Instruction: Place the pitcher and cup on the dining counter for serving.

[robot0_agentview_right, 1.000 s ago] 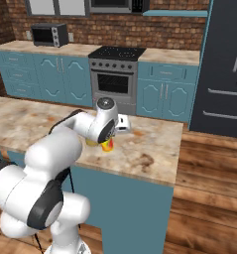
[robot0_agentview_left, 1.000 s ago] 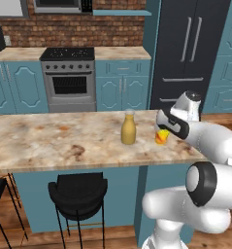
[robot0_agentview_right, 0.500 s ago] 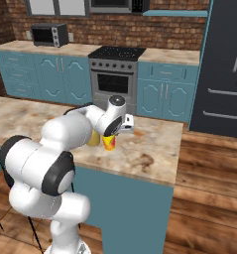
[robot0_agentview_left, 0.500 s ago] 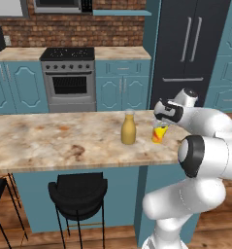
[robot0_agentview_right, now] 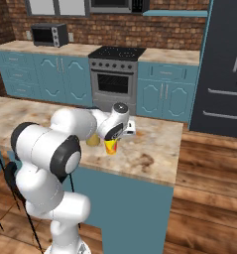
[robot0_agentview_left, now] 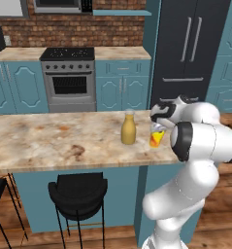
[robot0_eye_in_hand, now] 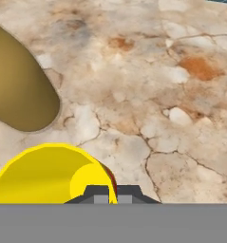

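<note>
The pitcher (robot0_agentview_left: 128, 128) stands upright on the dining counter (robot0_agentview_left: 49, 141) near its right end. In the right base view the pitcher (robot0_agentview_right: 92, 140) is partly hidden behind my arm. Just right of the pitcher is the cup (robot0_agentview_left: 156, 137), yellow with an orange-red bottom. My gripper (robot0_agentview_left: 157, 126) reaches down from above and is shut on the cup's rim. The hand view looks into the cup (robot0_eye_in_hand: 53, 175), with my gripper (robot0_eye_in_hand: 112, 192) pinching its rim, the pitcher (robot0_eye_in_hand: 17, 90) alongside and the dining counter (robot0_eye_in_hand: 157, 95) beneath. Whether the cup rests on the slab I cannot tell.
Black bar stools (robot0_agentview_left: 78, 192) stand under the overhang on my side. Beyond the slab are a stove (robot0_agentview_left: 69, 78), teal cabinets (robot0_agentview_left: 122, 90) and a dark fridge (robot0_agentview_left: 190, 53). A microwave (robot0_agentview_right: 49, 34) sits on the back counter. The slab's end edge (robot0_agentview_right: 177, 149) lies close to the cup.
My arm has swung and folded in closer over the counter's end. The cup in my grip has shifted slightly toward the pitcher and a little lower.
</note>
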Motion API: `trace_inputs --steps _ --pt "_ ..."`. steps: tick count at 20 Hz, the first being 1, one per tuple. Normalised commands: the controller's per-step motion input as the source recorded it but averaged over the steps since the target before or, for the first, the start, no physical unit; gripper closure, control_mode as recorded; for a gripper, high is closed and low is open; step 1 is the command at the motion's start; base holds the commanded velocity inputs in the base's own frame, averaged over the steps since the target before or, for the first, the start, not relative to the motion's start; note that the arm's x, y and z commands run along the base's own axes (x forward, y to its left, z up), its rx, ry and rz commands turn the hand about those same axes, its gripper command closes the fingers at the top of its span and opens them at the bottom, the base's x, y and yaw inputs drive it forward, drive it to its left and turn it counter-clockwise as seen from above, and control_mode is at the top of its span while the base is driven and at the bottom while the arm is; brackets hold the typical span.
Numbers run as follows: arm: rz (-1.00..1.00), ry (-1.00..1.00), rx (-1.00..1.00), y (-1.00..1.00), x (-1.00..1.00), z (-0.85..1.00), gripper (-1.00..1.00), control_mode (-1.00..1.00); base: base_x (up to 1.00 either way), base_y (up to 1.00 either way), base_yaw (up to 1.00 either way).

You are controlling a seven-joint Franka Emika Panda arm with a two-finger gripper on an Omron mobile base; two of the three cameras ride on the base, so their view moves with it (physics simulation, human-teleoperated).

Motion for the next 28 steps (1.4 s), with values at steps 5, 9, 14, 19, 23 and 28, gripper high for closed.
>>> trace_inputs --steps 5,9,14,19,23,28 --pt "0.02 0.00 0.00 0.00 0.23 -0.37 1.00 -1.00 0.00 0.00 0.00" --pt "0.00 0.00 0.00 0.00 0.22 -0.28 1.00 -1.00 0.00 0.00 0.00" --pt "0.00 0.00 0.00 0.00 0.27 -0.07 1.00 -1.00 0.00 0.00 0.00" --pt "0.00 0.00 0.00 0.00 0.21 0.00 1.00 -1.00 0.00 0.00 0.00" --pt "0.00 0.00 0.00 0.00 0.09 0.00 -1.00 -1.00 0.00 0.00 0.00" --pt "0.00 0.00 0.00 0.01 0.01 0.03 -1.00 -1.00 0.00 0.00 0.00"
